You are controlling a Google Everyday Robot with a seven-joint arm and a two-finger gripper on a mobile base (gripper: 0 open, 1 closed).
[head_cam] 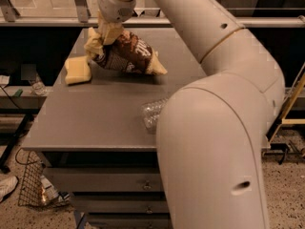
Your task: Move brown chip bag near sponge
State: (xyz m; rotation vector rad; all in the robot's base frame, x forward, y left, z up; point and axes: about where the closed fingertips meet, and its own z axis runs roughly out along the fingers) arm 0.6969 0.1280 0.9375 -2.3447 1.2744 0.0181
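The end effector (106, 34) hung over the far left part of the tabletop (95, 120), closed on the pale yellow left end of the bag (128, 56). The bag slanted down to the right from that grip. Its brown body sat low over the tabletop, and its other yellow end pointed right, at or close to the surface. The sponge (77, 70) lay flat near the left edge, just beside the gripped end of the bag and a little below it in the view; whether the two touched could not be told. A clear bottle (151, 114) lay on its side nearer the front, well apart from the bag and partly hidden behind the arm (214, 128), which filled the right foreground.
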